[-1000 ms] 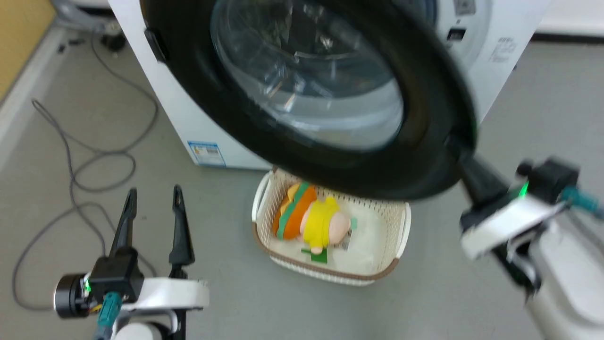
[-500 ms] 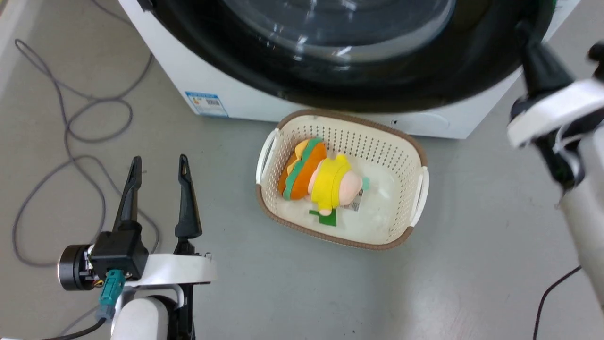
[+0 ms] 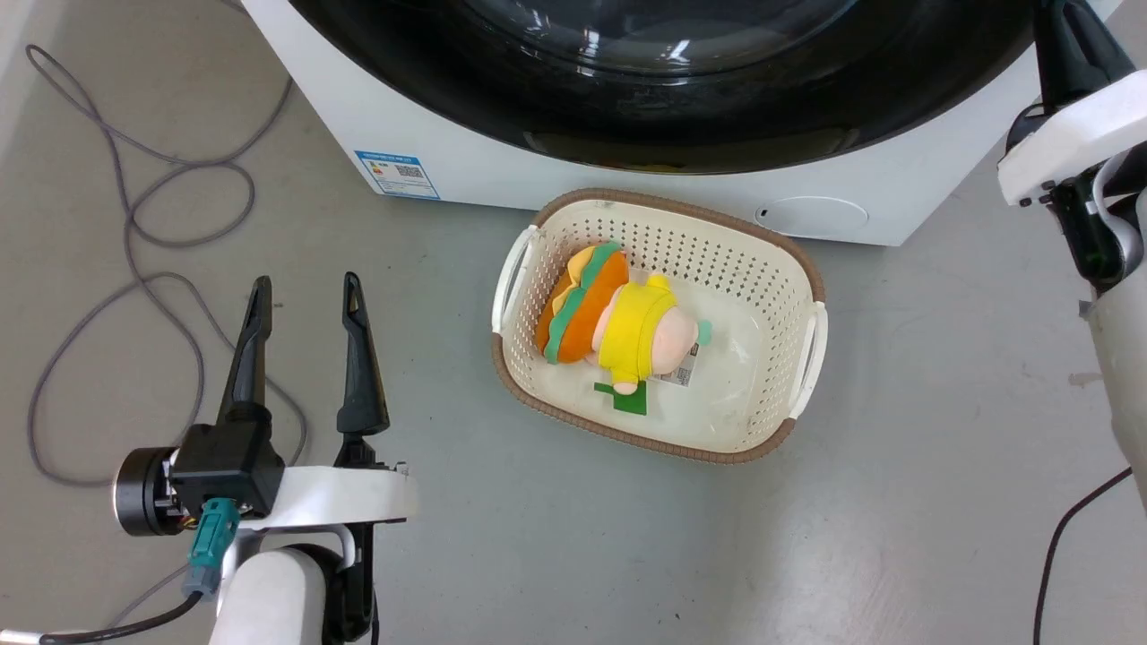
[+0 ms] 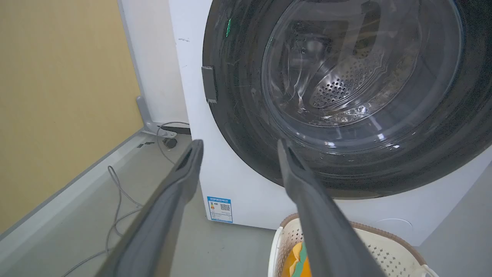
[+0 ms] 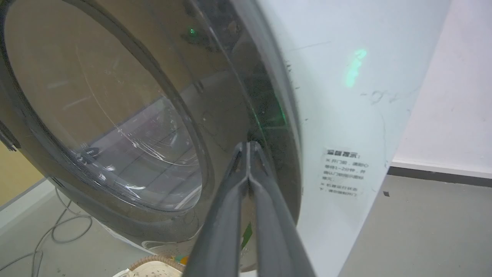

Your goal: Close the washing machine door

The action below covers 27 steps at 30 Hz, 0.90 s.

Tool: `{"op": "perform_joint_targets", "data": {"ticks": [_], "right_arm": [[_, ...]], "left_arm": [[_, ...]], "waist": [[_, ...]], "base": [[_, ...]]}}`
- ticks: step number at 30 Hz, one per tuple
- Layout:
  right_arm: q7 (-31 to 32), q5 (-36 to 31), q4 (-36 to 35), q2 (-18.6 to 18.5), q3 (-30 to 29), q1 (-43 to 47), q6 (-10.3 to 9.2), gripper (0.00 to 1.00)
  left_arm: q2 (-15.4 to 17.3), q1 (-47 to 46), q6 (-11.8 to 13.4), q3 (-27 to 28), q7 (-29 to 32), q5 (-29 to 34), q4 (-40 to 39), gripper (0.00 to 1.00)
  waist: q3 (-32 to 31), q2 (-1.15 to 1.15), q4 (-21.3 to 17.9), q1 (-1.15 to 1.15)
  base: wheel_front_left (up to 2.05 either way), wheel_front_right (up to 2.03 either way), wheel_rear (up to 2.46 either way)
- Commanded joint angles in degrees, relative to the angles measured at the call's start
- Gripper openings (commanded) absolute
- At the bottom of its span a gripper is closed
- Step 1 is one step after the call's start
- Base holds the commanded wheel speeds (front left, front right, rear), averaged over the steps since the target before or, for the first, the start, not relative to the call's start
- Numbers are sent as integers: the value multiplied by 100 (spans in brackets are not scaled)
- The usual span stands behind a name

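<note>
The washing machine door [image 4: 234, 96] lies flat against the front of the washing machine [image 3: 403, 134], covering its round opening. Whether it is latched cannot be told. Its glossy black ring frames a clear domed glass [image 4: 346, 46], and through that glass the perforated steel drum [image 4: 346, 82] shows. A small black side tab [image 4: 208, 84] sits on the edge of the ring that faces the robot's left.

The right gripper [image 5: 249, 146] has its two fingers pressed together with nothing between them. Their tips meet the door's black ring near the edge on the robot's right, close to where the ring meets the machine's white front. A small printed label [image 5: 343, 173] is stuck on that white panel beside the door.

Low on the machine's front there is a blue sticker [image 3: 396, 174] towards the robot's left and a round cover [image 3: 811, 215] towards its right. A cream perforated basket [image 3: 780, 269] with a brown rim stands on the grey floor [image 3: 896, 493], just in front of the machine and below the door. A plush toy [image 3: 618, 327] in orange, green and yellow lies inside it.

The left gripper [image 3: 305, 287] hangs over the floor in front of the machine, to the robot's left of the basket. Its fingers are spread apart and hold nothing. A grey cable [image 3: 134, 242] loops on the floor off the machine's corner on that side, and a yellow wall [image 4: 57, 96] stands beyond it.
</note>
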Motion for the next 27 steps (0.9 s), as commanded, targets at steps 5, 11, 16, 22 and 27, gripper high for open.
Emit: {"op": "perform_joint_targets", "data": {"ticks": [5, 11, 16, 22, 27], "right_arm": [[-25, -228, -157, 92, -173, 54, -11, 0], [-25, -431, -1443, 221, -584, 729, -11, 0], [-25, -789, -2746, 379, -828, 1529, -11, 0], [-25, -1325, -3864, 647, -901, 2553, -11, 0], [-25, -1508, -4177, 973, -923, 3436, -11, 0]], "left_arm": [[0, -20, 54, 57, -24, 28, 41, 100], [0, 152, 44, 151, -24, 90, 116, 100], [0, 328, -16, 257, -24, 180, 170, 100], [0, 581, -42, 421, -24, 256, 210, 100], [0, 811, -56, 493, -24, 303, 232, 100]], "waist": [[-148, 0, -60, 0], [-571, 0, -220, 0], [-960, 0, -363, 0], [-1347, 0, -555, 0], [-1635, 0, -714, 0]], "base": [[0, 0, 0], [0, 0, 0], [0, 0, 0], [0, 0, 0], [0, 0, 0]]}}
